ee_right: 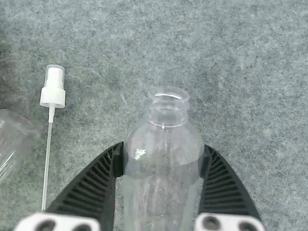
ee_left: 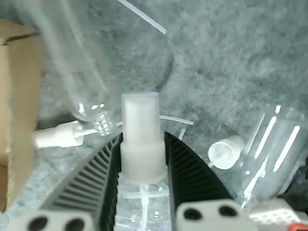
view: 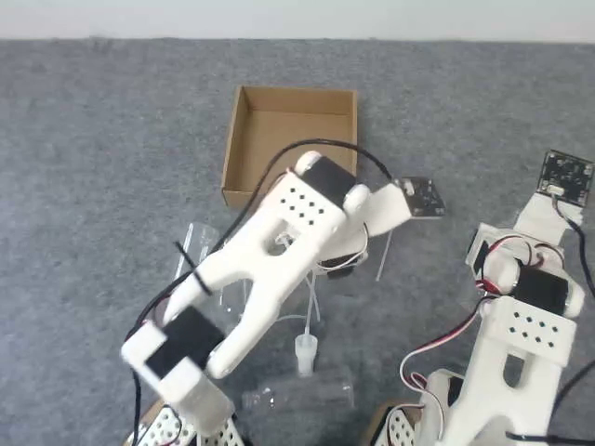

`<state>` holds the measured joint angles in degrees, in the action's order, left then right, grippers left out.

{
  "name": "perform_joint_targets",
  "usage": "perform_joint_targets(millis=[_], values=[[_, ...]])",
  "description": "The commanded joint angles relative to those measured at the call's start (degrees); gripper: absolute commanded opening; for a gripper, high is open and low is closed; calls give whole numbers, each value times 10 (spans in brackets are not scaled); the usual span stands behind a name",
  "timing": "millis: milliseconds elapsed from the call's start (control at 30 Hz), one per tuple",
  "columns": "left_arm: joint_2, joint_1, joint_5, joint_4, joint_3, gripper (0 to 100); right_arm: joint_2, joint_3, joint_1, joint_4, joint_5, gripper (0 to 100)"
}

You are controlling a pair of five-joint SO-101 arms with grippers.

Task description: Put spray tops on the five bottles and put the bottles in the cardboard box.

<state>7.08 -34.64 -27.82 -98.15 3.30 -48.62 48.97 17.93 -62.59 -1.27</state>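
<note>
At twelve o'clock on the carpet [view: 93, 139] sits the box [view: 244, 139], open side up. The left arm [view: 279, 251] slants from seven o'clock toward the middle and ends just off the box's five o'clock corner. The right arm [view: 521, 325] stands at four o'clock, well apart from the box.

In the left wrist view, the left gripper [ee_left: 142, 139] is clenched on a spray top [ee_left: 139, 120]. The ribbed fingers [ee_left: 185, 161] pinch its collar, and its head pokes out past the fingertips. Just beside it lies a clear bottle [ee_left: 72, 62] with a bare threaded neck. A loose top [ee_left: 57, 137] lies on its side close to that neck. On the other side lies a second bottle [ee_left: 272, 144] with a white cap [ee_left: 225, 151] at its end; whether the cap is screwed on cannot be told.

In the right wrist view, the right gripper [ee_right: 162, 151] grasps an open bottle [ee_right: 166, 125] at the shoulder. The bottle's mouth points out beyond the fingertips. A tubed top [ee_right: 52, 94] lies flat on the carpet beside that bottle, apart from it.

In the high view, a lone top [view: 305, 353] rests at six o'clock, its tube pointing toward twelve. A flat bottle [view: 297, 398] lies just beyond it, nearer the six o'clock edge. More clear bottles [view: 200, 246] lie partly under the left arm at about eight o'clock.
</note>
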Motion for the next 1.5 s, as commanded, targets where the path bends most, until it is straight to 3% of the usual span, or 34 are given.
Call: perform_joint_targets(millis=[0, 567, 1033, 1467], values=[[-68, 3, 26, -14, 28, 13, -29, -19, 6, 12, -5, 112], [-250, 27, 52, -13, 29, 13, -27, -18, 3, 12, -5, 112], [-357, 72, 208, -22, 29, 13, -28, -11, -23, 12, -5, 112], [-520, 75, 220, -10, 28, 11, -28, -7, -69, 10, -3, 112]])
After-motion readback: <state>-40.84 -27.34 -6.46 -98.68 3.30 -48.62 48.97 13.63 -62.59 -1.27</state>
